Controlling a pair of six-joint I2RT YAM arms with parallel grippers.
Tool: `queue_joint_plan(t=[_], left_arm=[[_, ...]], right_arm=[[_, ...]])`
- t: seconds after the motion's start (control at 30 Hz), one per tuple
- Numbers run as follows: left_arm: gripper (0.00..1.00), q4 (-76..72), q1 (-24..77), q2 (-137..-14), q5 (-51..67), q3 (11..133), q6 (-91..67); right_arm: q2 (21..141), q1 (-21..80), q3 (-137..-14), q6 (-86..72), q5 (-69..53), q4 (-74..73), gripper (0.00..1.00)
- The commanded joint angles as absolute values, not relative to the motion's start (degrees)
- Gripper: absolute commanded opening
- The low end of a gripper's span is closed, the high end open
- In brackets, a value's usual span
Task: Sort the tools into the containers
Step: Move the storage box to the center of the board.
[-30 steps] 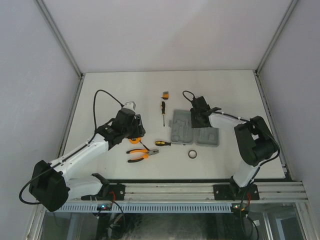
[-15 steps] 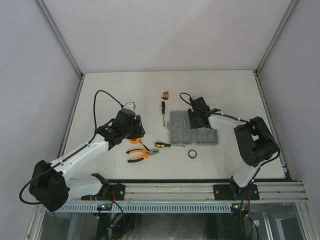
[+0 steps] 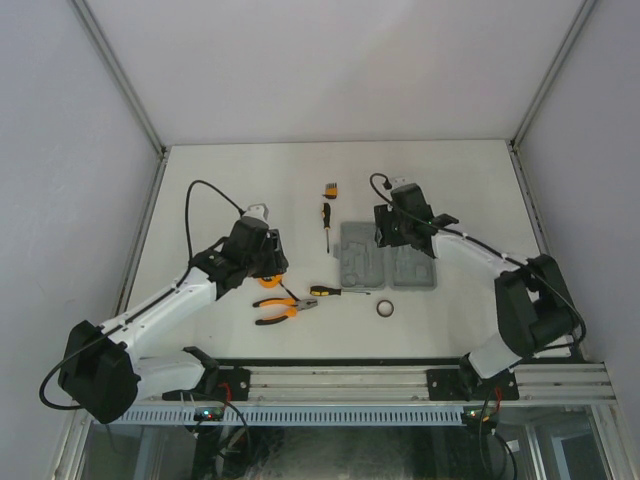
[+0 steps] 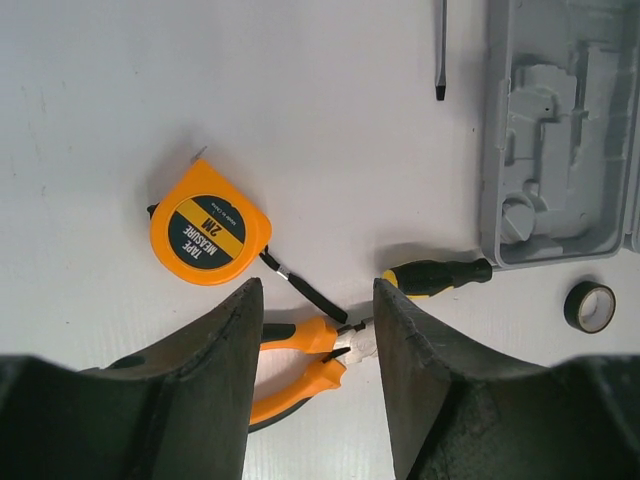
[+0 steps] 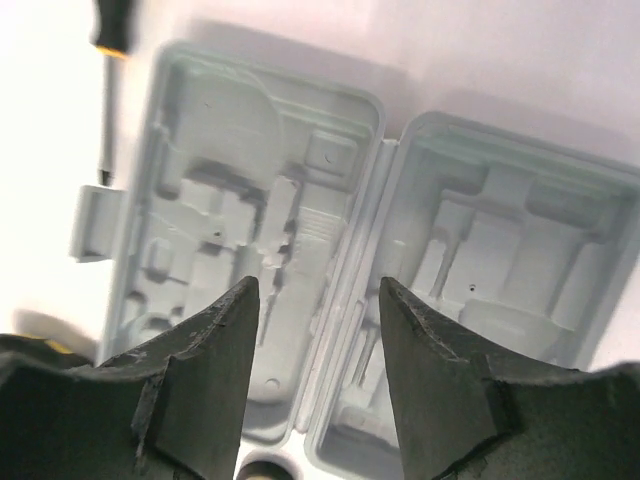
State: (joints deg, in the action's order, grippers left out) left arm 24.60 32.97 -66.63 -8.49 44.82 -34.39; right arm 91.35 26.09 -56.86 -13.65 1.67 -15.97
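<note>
The grey tool case (image 3: 362, 258) lies open on the table with both halves flat and its moulded recesses empty; the right wrist view shows it (image 5: 250, 200). My right gripper (image 3: 390, 232) (image 5: 318, 290) is open above the case's hinge, holding nothing. My left gripper (image 3: 267, 262) (image 4: 315, 300) is open above the orange-handled pliers (image 4: 305, 350) (image 3: 285, 308). The round orange tape measure (image 4: 210, 238) lies just beyond them. One black-and-orange screwdriver (image 3: 338, 289) (image 4: 437, 275) lies left of the case front. The other screwdriver (image 3: 325, 225) and the small block (image 3: 330, 189) lie farther back. The black ring (image 3: 386, 308) (image 4: 589, 306) lies before the case.
The white table (image 3: 220, 190) ends at grey walls on the left, right and back. A rail (image 3: 400, 385) with the arm bases runs along the near edge. A black cable loops over each arm.
My right gripper has lifted and drawn back from the case, which now lies fully open and flat. My left gripper has barely moved.
</note>
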Motion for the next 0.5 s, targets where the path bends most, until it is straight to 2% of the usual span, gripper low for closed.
queue_joint_plan(t=[0.0,0.27,0.47], left_arm=[[0.52,24.2,32.2,-65.4,-9.3,43.8,-34.3],[0.53,24.6,31.9,-65.0,-10.0,43.3,-34.3],[0.53,24.9,31.9,-66.0,-9.5,43.1,-33.9]], right_arm=[[83.2,25.1,-57.7,-16.3,0.9,-15.5,0.52],[70.2,22.9,-47.8,-21.1,0.0,-15.4,0.56],[63.0,20.4,-42.0,-24.5,-1.5,-15.9,0.63]])
